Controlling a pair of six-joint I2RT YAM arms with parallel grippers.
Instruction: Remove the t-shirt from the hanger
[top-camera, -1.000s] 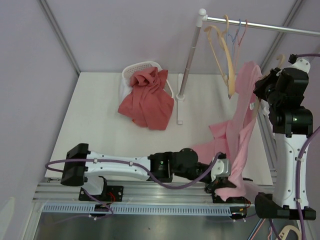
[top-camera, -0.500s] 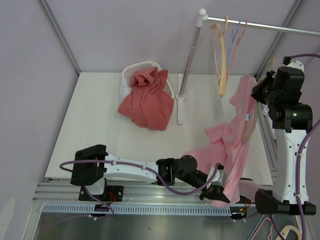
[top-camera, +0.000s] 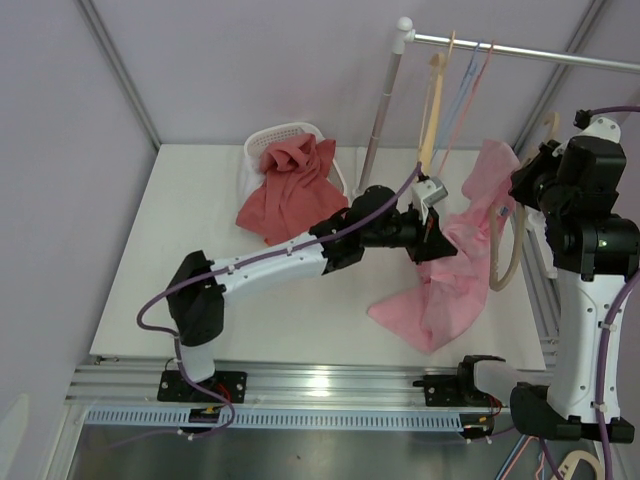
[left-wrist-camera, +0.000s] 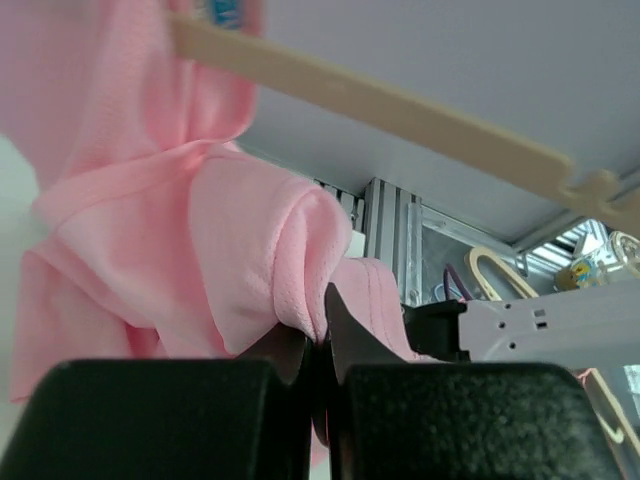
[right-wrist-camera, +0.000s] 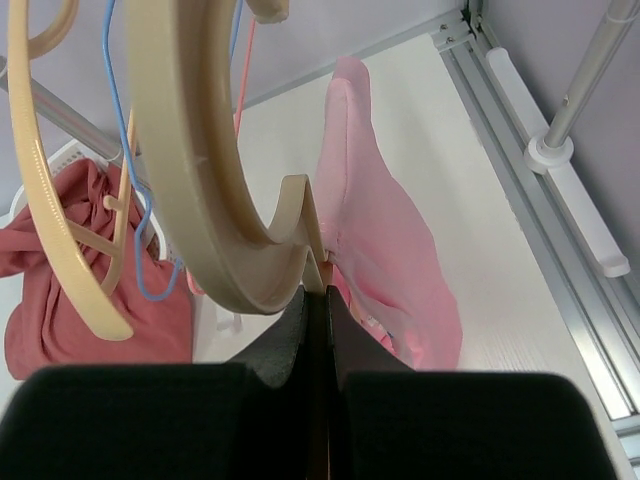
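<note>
Pinching a fold of the pink t-shirt (top-camera: 445, 300): left gripper (left-wrist-camera: 318, 335), jaws pressed together on the cloth | right gripper (right-wrist-camera: 315, 290): jaws clamped tight on the beige hanger (right-wrist-camera: 200, 200) | t-shirt: upper part hanging at the hanger, lower end trailing on the worktop (top-camera: 250, 290)

no readable text, no legible labels

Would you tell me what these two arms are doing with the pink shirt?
The left arm's fingers are pinched shut on a fold of the pink fabric t-shirt, while the right arm's fingers clamp the beige wooden hanger. The shirt's top hangs at the hanger; its lower end lies on the white table. Not off yet.
</note>
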